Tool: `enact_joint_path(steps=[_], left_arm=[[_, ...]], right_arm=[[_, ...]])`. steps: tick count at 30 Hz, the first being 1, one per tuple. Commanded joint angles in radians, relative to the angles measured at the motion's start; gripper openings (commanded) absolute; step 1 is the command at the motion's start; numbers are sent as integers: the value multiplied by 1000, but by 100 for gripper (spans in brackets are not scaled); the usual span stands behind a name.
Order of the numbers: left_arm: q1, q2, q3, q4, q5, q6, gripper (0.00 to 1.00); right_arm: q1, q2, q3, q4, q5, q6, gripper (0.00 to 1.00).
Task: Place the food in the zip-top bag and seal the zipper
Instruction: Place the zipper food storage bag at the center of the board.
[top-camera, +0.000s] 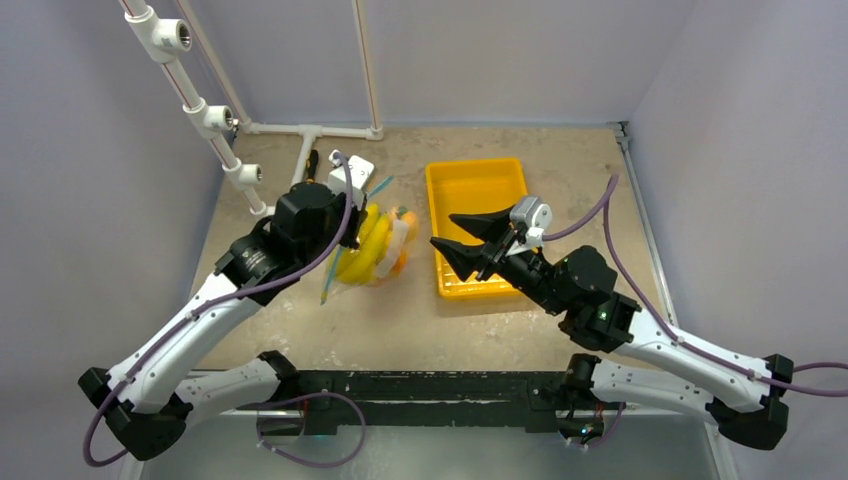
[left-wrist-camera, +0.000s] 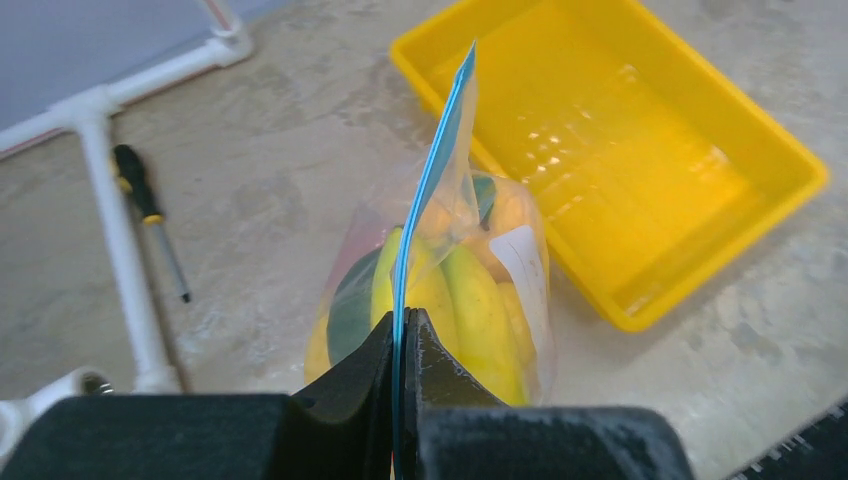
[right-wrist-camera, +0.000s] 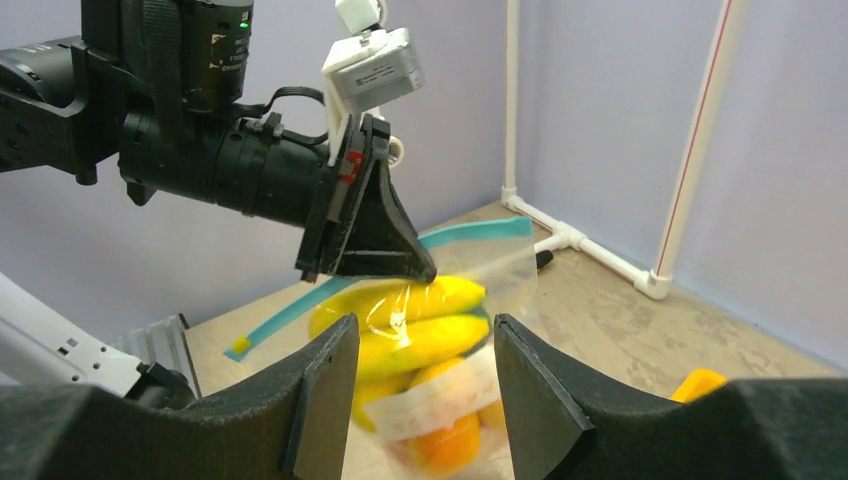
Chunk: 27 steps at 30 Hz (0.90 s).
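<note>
- The left gripper is clenched on the zipper. Both fingers pinch the teal-blue strip flat between them, part-way along its length.
- In the left wrist view the strip runs on past the fingertips as one thin line standing on edge. We cannot tell whether it is sealed along all its length.
- The zip-top bag hangs from that grip, with the strip sticking out on both sides of the left gripper in the right wrist view.
- The food is inside the bag. We see yellow banana pieces, a dark green piece and orange and peach ones packed together, with a white label against the clear plastic.
- We cannot tell whether the bottom of the bag touches the table.
- The right gripper is released, its jaws spread wide and holding nothing. It is just beside the bag and pointed toward it, over the near left part of the yellow tray.
- In the right wrist view the bag and its fruit fill the gap between the two right fingers, yet we see no contact.
- The tray sits on the table to the right of the bag, apart from it.
- A screwdriver with a black and yellow handle lies near the far edge, beside the white pipe frame.
</note>
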Motion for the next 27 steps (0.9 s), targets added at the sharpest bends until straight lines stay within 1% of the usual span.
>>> enact_joint_path(steps=[1,4,6,9,13,16,20,26,27], left_arm=[[4,46,81,139,-287,69,0],[3,93,96,200,-412,144,0],[4,129,95,239,-455,183,0],[4,169,51,305,-460,224,0],[4,217,-75,422,-475,271,0],[2,285,-106,410,-417,250,0],[-13,360,-115,379,-364,181,0],[-76,374,-144,378,-301,93,0],[-86,370,-152,379,-290,57,0]], right_arm=[[1,-37,-18,15,73,24,55],[1,-59,-29,19,81,24,56],[1,-66,-33,18,81,29,57],[1,-76,-43,9,82,38,57],[1,-92,-59,2,68,50,59],[1,-98,-67,-2,63,57,59],[1,-101,-75,-4,57,61,59],[0,-110,-93,8,63,59,60],[1,-110,-94,6,71,58,60]])
